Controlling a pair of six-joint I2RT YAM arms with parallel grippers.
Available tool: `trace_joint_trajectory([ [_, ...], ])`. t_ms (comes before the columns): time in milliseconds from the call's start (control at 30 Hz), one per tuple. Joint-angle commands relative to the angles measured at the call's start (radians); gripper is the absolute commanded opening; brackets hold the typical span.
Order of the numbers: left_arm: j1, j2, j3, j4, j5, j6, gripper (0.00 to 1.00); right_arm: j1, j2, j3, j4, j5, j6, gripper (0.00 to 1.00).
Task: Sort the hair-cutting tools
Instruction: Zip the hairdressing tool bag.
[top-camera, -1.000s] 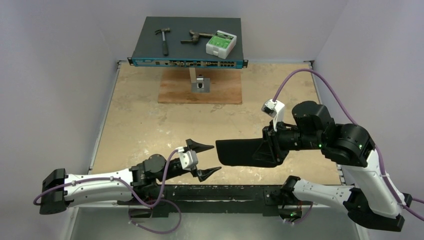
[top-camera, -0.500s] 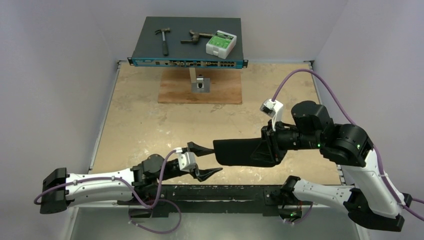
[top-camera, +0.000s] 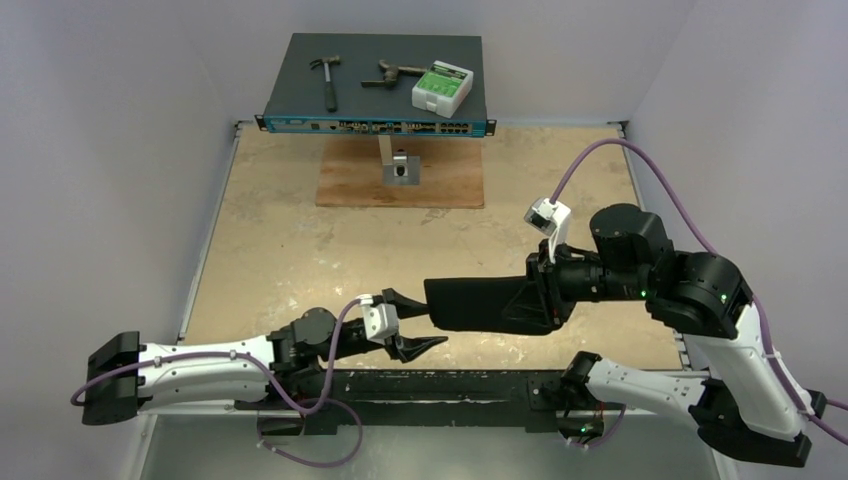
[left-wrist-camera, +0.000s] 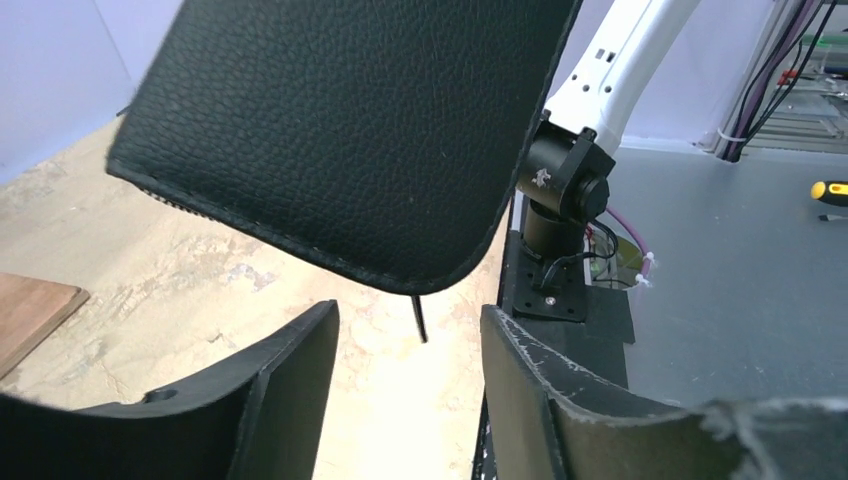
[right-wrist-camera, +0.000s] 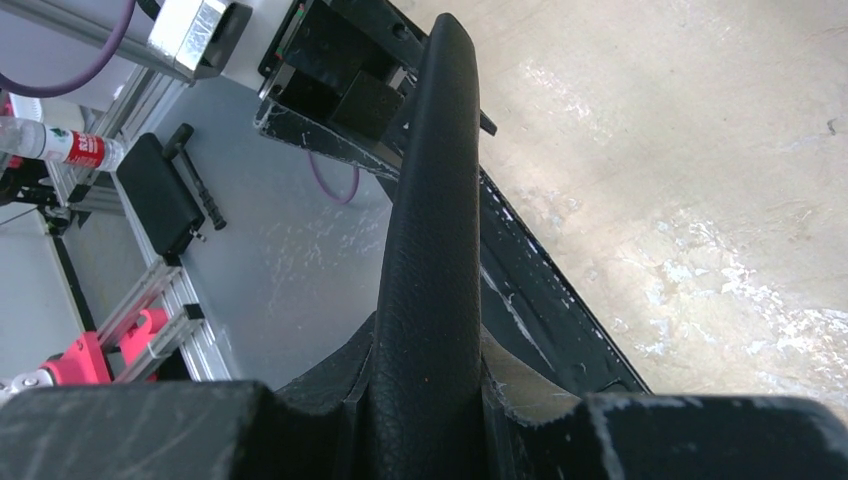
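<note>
Right gripper (top-camera: 540, 298) is clamped on one end of a black pouch (top-camera: 480, 305), holding it over the near edge of the bench (top-camera: 290, 240). Broad bare surface lies beyond it, up to the wooden board (top-camera: 400, 182). The pouch's long axis runs along that near edge, with its rounded free end pointing left. Left gripper (top-camera: 409, 321) sits at that end with its jaws spread. A thin black tip pokes downward from the pouch's lower seam; what it belongs to cannot be told.
</note>
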Motion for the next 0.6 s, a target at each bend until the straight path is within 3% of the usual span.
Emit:
trace_joint_trajectory([
  [0,-0.006,-0.032,0.023,0.054,-0.008,-0.015,0.57,-0.001,-0.013,0.000,0.082,-0.035,0.005,0.00],
  [100,-0.006,-0.048,0.018,0.056,-0.021,-0.016,0.61,-0.001,-0.009,0.000,0.085,-0.039,0.003,0.00],
  [200,-0.006,-0.050,0.019,0.057,-0.030,-0.011,0.57,-0.002,-0.005,0.000,0.090,-0.041,0.001,0.00],
  [333,-0.006,-0.035,0.024,0.058,-0.032,-0.010,0.40,-0.001,-0.005,-0.005,0.097,-0.042,0.001,0.00],
  [500,-0.006,-0.030,0.028,0.047,-0.040,-0.006,0.02,-0.001,-0.007,-0.010,0.101,-0.045,0.001,0.00],
  [567,-0.006,-0.040,0.026,0.043,-0.046,-0.002,0.00,-0.001,-0.007,-0.015,0.100,-0.053,-0.001,0.00],
])
